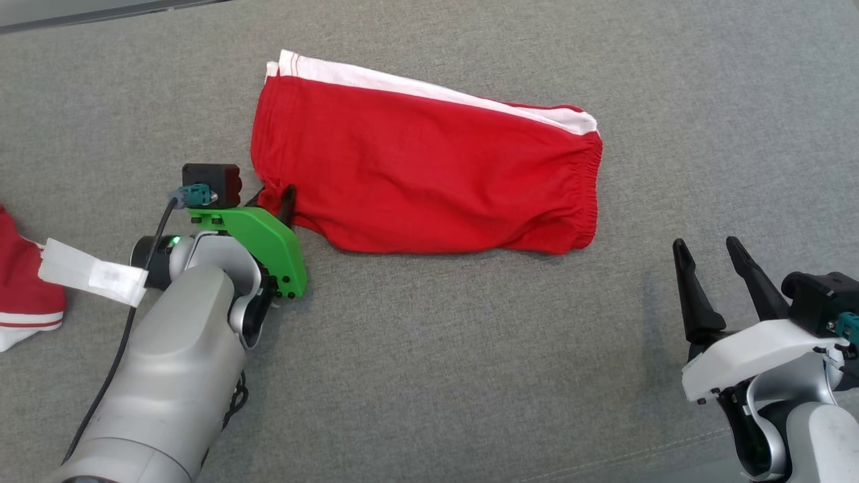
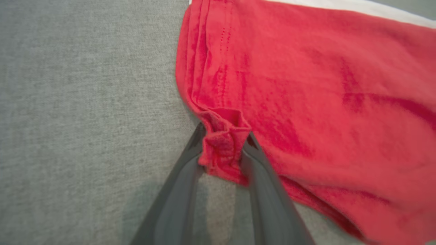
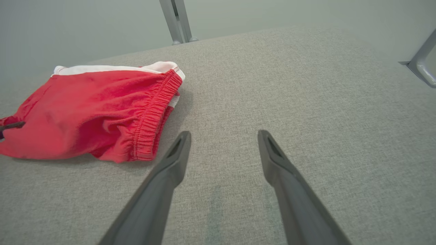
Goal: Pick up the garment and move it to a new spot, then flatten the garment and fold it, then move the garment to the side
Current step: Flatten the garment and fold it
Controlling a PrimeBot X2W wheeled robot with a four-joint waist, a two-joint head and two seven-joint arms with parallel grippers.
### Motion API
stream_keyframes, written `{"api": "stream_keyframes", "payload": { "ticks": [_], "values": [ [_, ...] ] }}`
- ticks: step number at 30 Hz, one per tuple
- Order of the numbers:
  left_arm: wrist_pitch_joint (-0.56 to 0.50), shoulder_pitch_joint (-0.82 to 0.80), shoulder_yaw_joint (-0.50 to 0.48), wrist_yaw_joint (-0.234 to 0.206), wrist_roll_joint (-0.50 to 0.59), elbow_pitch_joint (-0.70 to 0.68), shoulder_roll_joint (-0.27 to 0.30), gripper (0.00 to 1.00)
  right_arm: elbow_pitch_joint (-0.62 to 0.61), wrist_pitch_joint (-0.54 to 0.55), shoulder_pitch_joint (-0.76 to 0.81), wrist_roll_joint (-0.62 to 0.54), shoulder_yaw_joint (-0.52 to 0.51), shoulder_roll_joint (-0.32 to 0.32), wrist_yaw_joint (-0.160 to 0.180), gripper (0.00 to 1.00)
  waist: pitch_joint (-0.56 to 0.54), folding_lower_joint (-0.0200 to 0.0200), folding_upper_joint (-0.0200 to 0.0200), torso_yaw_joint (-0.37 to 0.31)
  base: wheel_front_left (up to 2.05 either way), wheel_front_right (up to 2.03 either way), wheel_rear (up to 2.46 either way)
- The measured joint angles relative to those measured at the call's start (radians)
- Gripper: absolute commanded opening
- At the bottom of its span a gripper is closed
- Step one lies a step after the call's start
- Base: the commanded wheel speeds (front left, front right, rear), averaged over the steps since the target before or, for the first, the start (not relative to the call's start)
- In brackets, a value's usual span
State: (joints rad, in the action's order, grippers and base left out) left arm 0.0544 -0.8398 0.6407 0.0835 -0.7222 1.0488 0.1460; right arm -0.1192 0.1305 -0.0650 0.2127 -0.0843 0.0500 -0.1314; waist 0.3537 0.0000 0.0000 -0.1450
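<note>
Item one: shorts (image 1: 429,181), red with a white side stripe, lying flat on the grey bench (image 1: 470,376), waistband toward my right.
Item two: my left pincer (image 1: 285,201), pinching the shorts' near left hem corner, cloth bunched between its fingers.
Item three: my right pincer (image 1: 711,251), spread wide over the bench, well apart from the shorts.
Item four: a second red-and-white cloth (image 1: 23,288) at the far left edge.

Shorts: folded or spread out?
Folded in half: the shorts lie flat, edges layered at hem and waistband. Left gripper pinches the hem corner.
</note>
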Motion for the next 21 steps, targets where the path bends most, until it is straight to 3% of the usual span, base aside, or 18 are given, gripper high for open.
{"api": "stream_keyframes", "payload": {
  "ticks": [2, 4, 5, 14, 21],
  "values": [
    [0.002, 0.000, 0.002, 0.000, 0.000, 0.000, -0.002, 0.39, 0.000, 0.000, -0.002, 0.000, 0.001, 0.000, 0.000, 1.00, 0.000, 0.0000, 0.0000, 0.001, 0.00, 0.00, 0.00],
    [0.009, 0.000, 0.006, -0.002, 0.001, 0.003, -0.003, 0.26, 0.000, 0.001, -0.002, 0.000, 0.005, 0.000, 0.000, 1.00, 0.000, 0.0000, 0.0000, 0.000, 0.00, 0.00, 0.00],
    [0.016, 0.000, 0.008, -0.006, 0.002, 0.006, -0.003, 0.00, 0.000, 0.001, -0.003, -0.001, 0.006, 0.000, 0.000, 1.00, 0.001, 0.0000, 0.0000, 0.000, 0.00, 0.00, 0.00],
    [0.059, 0.009, 0.006, -0.024, 0.002, 0.021, -0.009, 0.00, 0.004, 0.009, -0.002, -0.004, 0.007, 0.000, 0.000, 1.00, -0.013, 0.0000, 0.0000, 0.005, 0.00, 0.00, 0.00],
    [0.116, 0.109, -0.012, -0.024, -0.034, -0.006, -0.015, 0.00, 0.009, 0.019, 0.006, -0.007, 0.008, 0.000, 0.000, 1.00, -0.058, 0.0000, 0.0000, 0.027, 0.00, 0.00, 0.00]
  ]
}}
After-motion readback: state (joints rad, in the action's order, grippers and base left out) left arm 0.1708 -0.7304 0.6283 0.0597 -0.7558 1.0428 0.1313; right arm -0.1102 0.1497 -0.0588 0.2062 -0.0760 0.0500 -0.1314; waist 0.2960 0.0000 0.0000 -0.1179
